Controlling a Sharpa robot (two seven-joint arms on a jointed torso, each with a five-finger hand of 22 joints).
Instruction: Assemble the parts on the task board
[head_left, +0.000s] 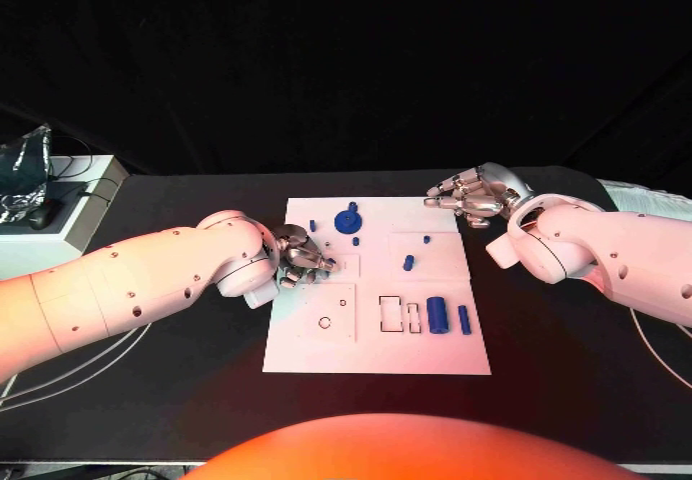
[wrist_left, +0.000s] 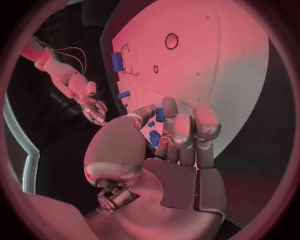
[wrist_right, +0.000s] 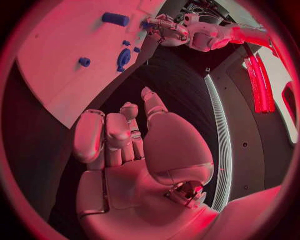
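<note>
White rectangular task board (head_left: 378, 340) lies flat mid-tabletop (head_left: 577, 340), black surface; small blue parts on it: round blue disc part (head_left: 346, 219) near the far edge, short blue peg (head_left: 408, 263) mid-board, fat blue cylinder (head_left: 437, 310) and thin blue rod (head_left: 464, 319) lying side by side at the near right, beside outlined rectangular slots (head_left: 392, 313); left silver hand (head_left: 303, 256) over the board's left edge, white arm coming in low from the left, forearm angled across the tabletop; fingers (wrist_left: 181, 131) curled in together, thumb alongside; wrist view shows a small blue piece (wrist_left: 160, 115) right by the fingertips, cannot tell if it's pinched or just lying behind them; right silver hand (head_left: 469, 199) off the board's far right corner, over bare tabletop, wrist bent, fingers (wrist_right: 106, 135) curled toward the palm, nothing in them; grey box with crumpled foil (head_left: 29, 180) at far left of the tabletop.
</note>
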